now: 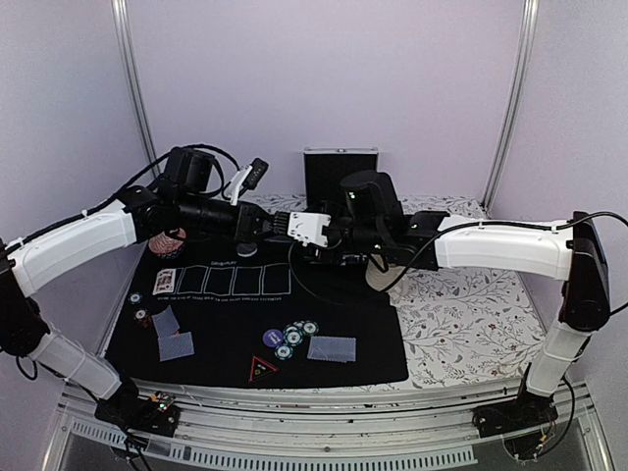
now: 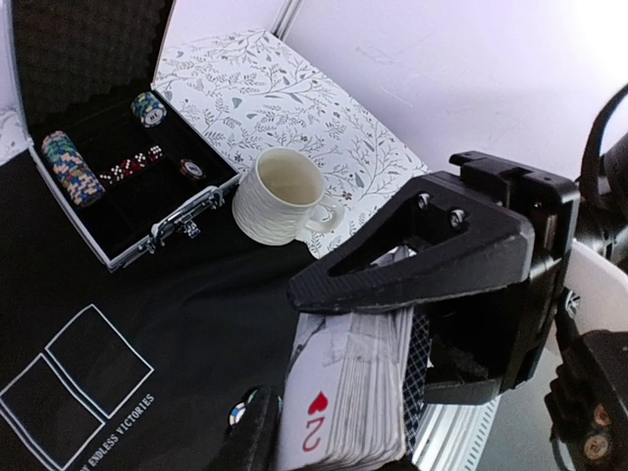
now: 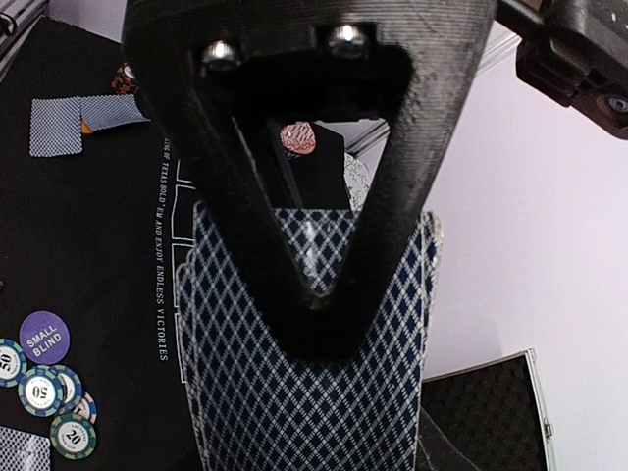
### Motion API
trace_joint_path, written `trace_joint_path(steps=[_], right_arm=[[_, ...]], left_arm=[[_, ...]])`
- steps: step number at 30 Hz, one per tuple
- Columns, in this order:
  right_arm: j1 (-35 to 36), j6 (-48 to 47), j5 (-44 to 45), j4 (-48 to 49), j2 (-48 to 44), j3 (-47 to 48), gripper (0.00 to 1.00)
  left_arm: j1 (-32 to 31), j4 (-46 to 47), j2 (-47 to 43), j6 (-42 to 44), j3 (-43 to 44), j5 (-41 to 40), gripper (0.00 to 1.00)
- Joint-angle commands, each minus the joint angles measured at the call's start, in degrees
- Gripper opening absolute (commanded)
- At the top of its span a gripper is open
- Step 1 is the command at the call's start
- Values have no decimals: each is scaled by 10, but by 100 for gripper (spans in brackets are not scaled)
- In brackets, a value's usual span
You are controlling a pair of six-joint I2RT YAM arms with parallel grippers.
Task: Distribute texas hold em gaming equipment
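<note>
A: Top external: a black mat (image 1: 343, 334) on floral cloth (image 1: 461, 314), pale walls.
B: The right gripper (image 3: 319, 329) clamps the deck (image 3: 294, 392) above the mat. Only left wrist shows its red two (image 2: 316, 417) (the left gripper (image 1: 289, 226): I cannot tell its grip).

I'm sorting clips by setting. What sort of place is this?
Probably a lab robot cell, not a card room: plain white walls on aluminium posts enclose two robot arms, a black poker mat and an open chip case.
</note>
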Motion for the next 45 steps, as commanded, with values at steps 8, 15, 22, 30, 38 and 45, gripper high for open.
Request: trace_joint_path(steps=[8, 15, 22, 30, 38, 45], right_arm=[[-1, 2, 0, 27, -2, -5, 41], [-1, 2, -2, 26, -4, -4, 41], [-1, 2, -4, 26, -3, -5, 41], [-2, 5, -6, 26, -4, -8, 41], [-3, 6, -8, 25, -3, -8, 41], [-4, 7, -7, 24, -5, -10, 41]], left_arm=[[25, -5, -45, 4, -22, 6, 27], [30, -12, -50, 6, -25, 1, 45], [31, -12, -59, 8, -19, 5, 62], [43, -13, -97, 25, -21, 14, 71], [47, -4, -106, 20, -30, 30, 37], [46, 1, -89, 22, -30, 71, 42]])
